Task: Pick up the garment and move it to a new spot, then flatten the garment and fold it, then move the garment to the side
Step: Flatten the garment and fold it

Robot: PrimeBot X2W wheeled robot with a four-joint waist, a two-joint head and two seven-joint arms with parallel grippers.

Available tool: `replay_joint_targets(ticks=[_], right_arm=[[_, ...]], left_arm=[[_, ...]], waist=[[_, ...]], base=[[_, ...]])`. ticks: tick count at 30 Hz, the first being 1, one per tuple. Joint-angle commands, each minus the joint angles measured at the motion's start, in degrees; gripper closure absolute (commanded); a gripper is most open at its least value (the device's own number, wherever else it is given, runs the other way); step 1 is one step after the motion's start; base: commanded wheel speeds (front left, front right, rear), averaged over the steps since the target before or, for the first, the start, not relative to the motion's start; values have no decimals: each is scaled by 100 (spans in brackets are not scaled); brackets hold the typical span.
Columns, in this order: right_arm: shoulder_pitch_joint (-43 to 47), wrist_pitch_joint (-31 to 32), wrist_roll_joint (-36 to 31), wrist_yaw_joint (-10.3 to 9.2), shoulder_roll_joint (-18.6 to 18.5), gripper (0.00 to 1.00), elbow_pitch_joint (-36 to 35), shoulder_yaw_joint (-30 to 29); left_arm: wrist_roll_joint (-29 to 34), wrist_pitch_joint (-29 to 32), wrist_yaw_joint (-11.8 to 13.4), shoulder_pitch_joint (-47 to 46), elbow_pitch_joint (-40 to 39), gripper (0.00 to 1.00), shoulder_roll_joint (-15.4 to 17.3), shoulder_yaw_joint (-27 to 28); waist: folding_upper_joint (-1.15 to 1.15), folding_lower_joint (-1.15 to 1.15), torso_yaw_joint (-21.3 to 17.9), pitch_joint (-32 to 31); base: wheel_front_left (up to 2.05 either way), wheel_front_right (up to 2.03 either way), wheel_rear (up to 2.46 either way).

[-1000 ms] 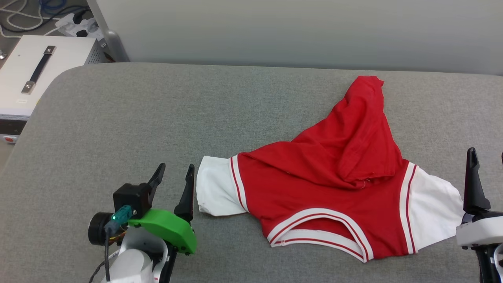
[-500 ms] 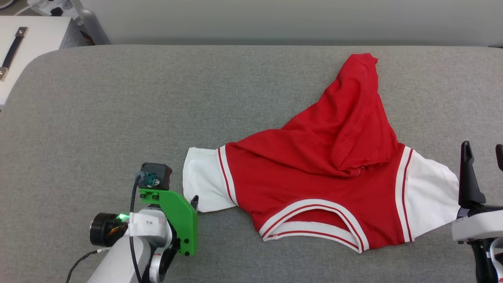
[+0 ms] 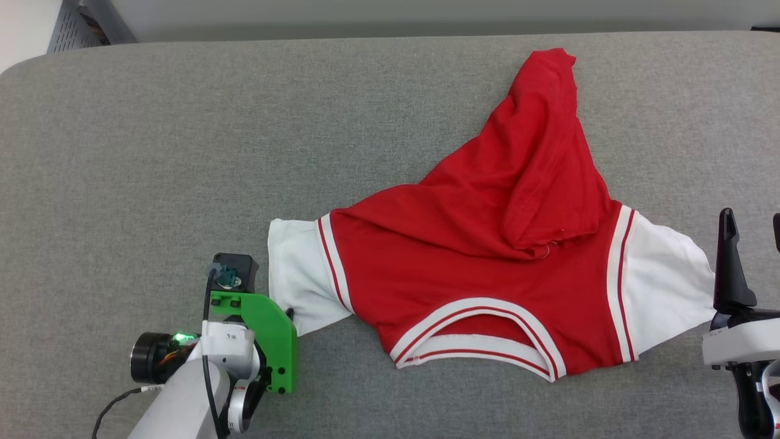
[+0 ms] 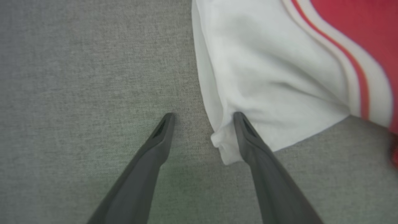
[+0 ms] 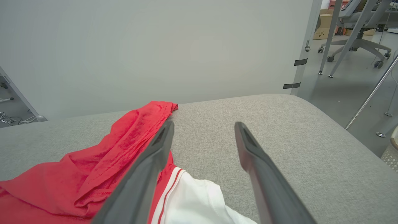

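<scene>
The garment (image 3: 487, 244), a red T-shirt with white sleeves and striped trim, lies crumpled on the grey padded table (image 3: 183, 152), collar toward me. Its hem is bunched toward the far edge. My left gripper (image 4: 203, 115) points steeply down, at a slant, at the near corner of the left white sleeve (image 4: 264, 77). It is open, with that corner lying between the fingers and the right finger (image 4: 248, 140) over the sleeve's edge. My right gripper (image 5: 204, 124) is open and holds nothing. It hovers just right of the right white sleeve (image 3: 664, 286).
A pale wall panel (image 5: 155, 46) stands behind the table's far edge. A grey metal frame (image 3: 79, 24) shows at the far left corner. Beyond the table's rounded right end (image 5: 326, 124) are floor, metal legs and an office chair (image 5: 357, 40).
The head camera has tilted down, shifting the whole picture up. My left gripper turned from lying forward to pointing down and came to the left sleeve's corner. The right gripper stayed put.
</scene>
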Motion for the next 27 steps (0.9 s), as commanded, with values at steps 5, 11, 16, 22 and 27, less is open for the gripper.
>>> replay_joint_targets(ticks=[5,11,16,22,27], right_arm=[[-115,-41,-28,-5,35,0,78,-13],[-55,143,-89,-5,-67,0,210,-38],[67,809,-205,-5,-144,0,475,-159],[91,2102,-349,-5,-289,0,759,-449],[-188,4214,-154,-5,-447,0,746,-516]], left_arm=[[-166,166,-172,106,359,100,-137,-213],[-146,-383,-42,98,167,100,-49,46],[-211,-710,-11,146,-278,100,139,318],[-456,-521,-84,325,-1025,100,356,487],[-569,-159,42,535,-1796,100,565,595]], waist=[[0,0,71,-34],[0,0,175,-240],[0,0,218,-351],[0,0,269,-362],[0,0,284,-205]], base=[[0,0,0],[0,0,0],[0,0,0],[0,0,0],[0,0,0]])
